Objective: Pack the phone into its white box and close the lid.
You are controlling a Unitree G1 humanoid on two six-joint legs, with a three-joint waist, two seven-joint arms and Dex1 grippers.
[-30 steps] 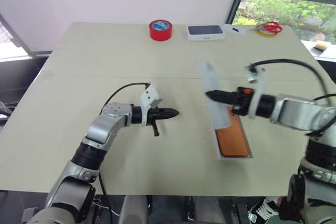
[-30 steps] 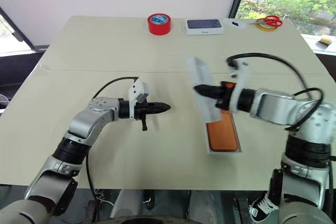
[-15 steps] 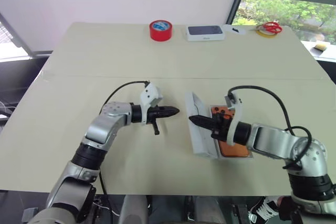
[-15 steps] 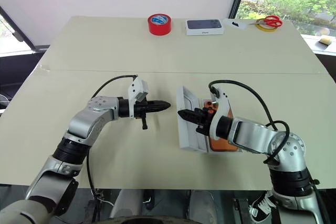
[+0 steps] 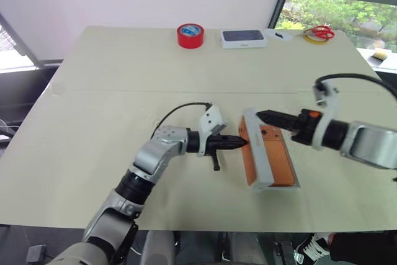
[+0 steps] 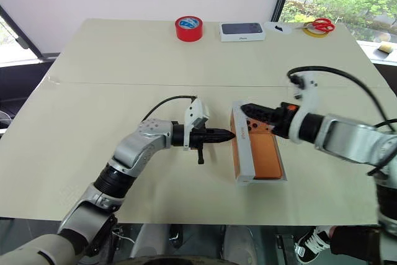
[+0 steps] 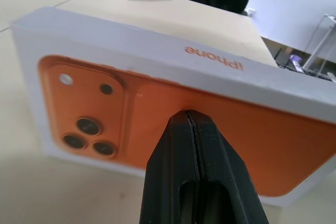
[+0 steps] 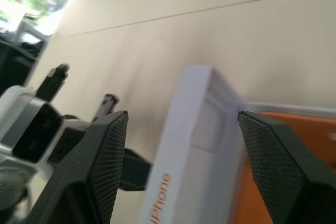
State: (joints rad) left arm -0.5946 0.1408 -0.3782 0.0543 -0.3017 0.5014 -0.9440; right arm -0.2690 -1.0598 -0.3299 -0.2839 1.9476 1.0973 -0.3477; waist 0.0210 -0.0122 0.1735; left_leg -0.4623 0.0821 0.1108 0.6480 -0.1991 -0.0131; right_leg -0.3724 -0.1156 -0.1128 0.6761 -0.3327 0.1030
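Lid stands on edge beside phone (orange picture facing closed left hand); right hand spread open.

- The white box is mostly covered by the phone; just a thin rim is seen beside it.
- The phone's side nearest the lid is blocked by the tilted lid, so contact there can't be told.
- In the left wrist view, the lid's printed face gets cut off at the frame edge.
- The label on the small box beyond the lid is too small to be read.
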